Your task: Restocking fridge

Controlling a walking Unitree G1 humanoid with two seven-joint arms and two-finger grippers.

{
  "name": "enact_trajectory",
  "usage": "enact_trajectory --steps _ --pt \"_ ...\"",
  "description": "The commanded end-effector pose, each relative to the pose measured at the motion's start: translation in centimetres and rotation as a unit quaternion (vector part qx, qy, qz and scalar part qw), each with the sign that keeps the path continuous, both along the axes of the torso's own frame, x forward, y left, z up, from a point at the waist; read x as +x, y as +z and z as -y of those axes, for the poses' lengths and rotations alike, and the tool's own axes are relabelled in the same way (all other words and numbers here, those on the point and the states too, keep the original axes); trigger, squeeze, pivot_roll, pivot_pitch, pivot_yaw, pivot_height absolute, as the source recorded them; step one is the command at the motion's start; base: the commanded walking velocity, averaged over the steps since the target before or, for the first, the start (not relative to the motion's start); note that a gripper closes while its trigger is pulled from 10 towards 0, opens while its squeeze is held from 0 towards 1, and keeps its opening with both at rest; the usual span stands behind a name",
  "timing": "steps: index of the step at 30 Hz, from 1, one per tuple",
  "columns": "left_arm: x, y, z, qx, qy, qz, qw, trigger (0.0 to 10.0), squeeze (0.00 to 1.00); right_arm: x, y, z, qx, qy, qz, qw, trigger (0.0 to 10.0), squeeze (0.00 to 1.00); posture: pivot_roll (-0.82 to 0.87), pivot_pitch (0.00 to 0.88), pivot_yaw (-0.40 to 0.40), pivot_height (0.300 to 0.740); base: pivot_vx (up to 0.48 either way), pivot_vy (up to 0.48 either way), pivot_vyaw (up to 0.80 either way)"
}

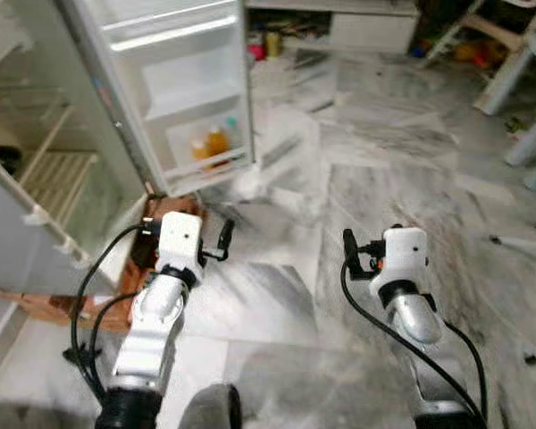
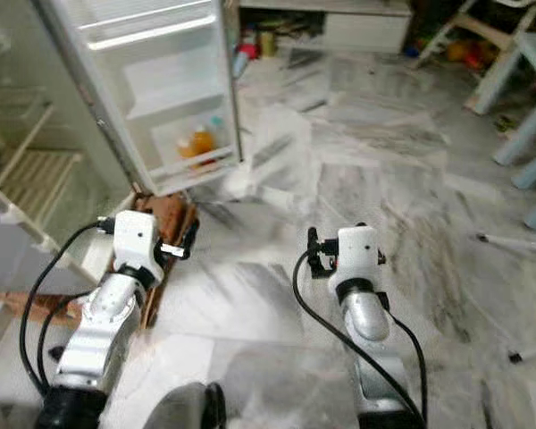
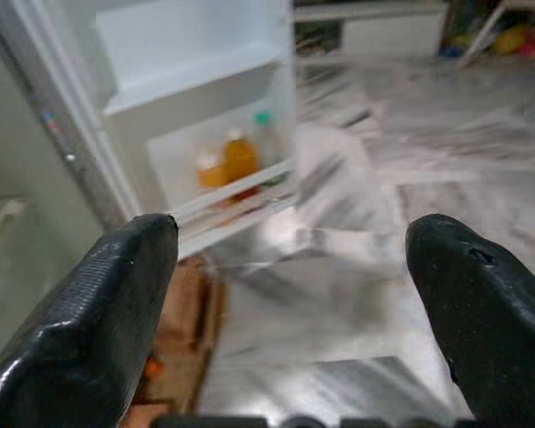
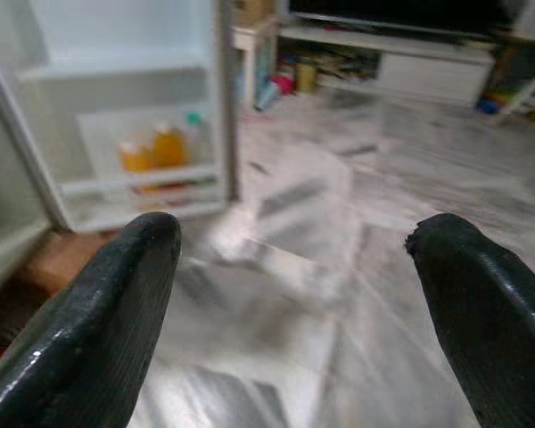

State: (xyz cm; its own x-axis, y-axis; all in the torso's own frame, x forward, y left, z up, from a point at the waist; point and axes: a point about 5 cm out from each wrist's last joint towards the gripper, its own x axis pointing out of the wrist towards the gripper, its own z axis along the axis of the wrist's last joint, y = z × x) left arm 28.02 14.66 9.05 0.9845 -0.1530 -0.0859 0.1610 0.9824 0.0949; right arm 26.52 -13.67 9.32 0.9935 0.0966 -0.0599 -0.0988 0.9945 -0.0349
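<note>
The fridge stands open on my left, its white door (image 1: 179, 89) swung out toward the room. The door's lower shelf holds orange drink bottles (image 1: 210, 143) and a green-capped bottle (image 3: 263, 134). White wire racks (image 1: 54, 170) show inside the fridge body. A brown box (image 2: 165, 214) lies on the floor at the foot of the door. My left gripper (image 3: 290, 241) is open and holds nothing, raised just short of the box and pointing at the door shelf. My right gripper (image 4: 294, 241) is open too, over bare floor to the right.
Grey marble floor (image 1: 366, 179) stretches ahead and to the right. A low white cabinet (image 1: 366, 27) with clutter beside it stands at the back. White furniture legs (image 1: 518, 71) stand at the far right. Thin cables run along my arms.
</note>
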Motion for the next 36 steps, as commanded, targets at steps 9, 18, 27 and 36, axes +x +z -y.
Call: enact_trajectory --steps 9,18,27,36 --pt "0.4 0.6 0.3 0.008 0.001 0.010 1.000 10.0 0.00 0.2 0.3 0.8 -0.002 -0.007 0.009 1.000 10.0 0.00 -0.02 0.097 0.004 0.740 0.480 0.000 0.61" --pt "0.3 1.8 -0.7 0.032 0.032 0.017 0.999 10.0 0.00 1.4 1.9 1.1 -0.009 -0.006 0.037 0.999 10.0 0.00 0.00 0.132 0.010 0.740 0.474 0.000 0.56" --pt "-2.2 0.4 0.0 0.033 0.015 -0.014 0.999 10.0 0.00 1.9 2.2 0.8 0.004 -0.016 0.032 0.999 10.0 0.00 0.00 0.132 0.006 0.740 0.242 -0.348 0.06" --pt "-2.2 0.1 0.1 0.031 0.004 -0.028 0.999 10.0 0.00 1.7 1.1 0.4 0.006 -0.019 0.016 1.000 10.0 0.00 -0.01 0.082 0.004 0.740 0.000 -0.477 -0.80"
